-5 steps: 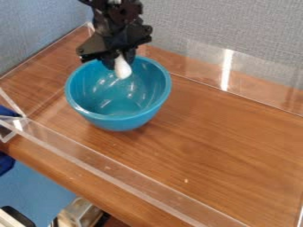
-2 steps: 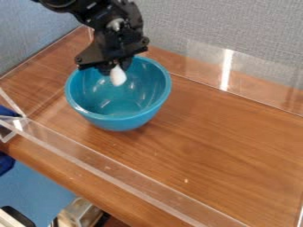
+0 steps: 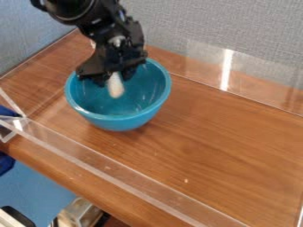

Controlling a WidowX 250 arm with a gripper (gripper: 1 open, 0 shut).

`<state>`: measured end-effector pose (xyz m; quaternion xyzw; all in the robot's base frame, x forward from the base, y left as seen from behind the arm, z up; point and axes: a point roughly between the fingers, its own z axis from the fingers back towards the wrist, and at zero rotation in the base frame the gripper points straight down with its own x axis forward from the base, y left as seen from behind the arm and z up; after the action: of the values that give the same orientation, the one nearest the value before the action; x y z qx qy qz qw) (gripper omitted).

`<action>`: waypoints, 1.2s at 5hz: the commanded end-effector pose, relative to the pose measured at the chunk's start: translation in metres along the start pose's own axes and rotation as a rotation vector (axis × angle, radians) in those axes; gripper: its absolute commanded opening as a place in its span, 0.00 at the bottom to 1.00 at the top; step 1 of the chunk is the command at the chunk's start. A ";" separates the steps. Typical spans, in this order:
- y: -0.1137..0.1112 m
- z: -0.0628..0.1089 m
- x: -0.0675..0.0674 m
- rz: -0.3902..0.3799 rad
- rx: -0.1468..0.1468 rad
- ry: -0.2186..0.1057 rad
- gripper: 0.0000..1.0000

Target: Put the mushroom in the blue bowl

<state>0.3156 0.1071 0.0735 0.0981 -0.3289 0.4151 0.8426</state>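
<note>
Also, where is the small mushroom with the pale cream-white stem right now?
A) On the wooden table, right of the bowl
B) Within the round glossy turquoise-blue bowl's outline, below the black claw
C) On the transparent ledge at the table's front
B: the pale cream-white stem shows against the inside of the round glossy turquoise-blue bowl.

The single camera view looks obliquely down from above onto the wooden desk (image 3: 213, 151), facing the grey textured wall (image 3: 225, 31) behind it. It sits near enough for the blue bowl (image 3: 104, 115) to show whole, left of the middle.
</note>
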 end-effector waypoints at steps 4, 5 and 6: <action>0.001 0.006 0.000 -0.006 0.044 -0.029 1.00; 0.002 0.006 -0.001 -0.007 0.059 -0.031 1.00; 0.003 0.006 -0.002 -0.008 0.075 -0.033 1.00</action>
<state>0.3060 0.1076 0.0711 0.1400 -0.3175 0.4280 0.8345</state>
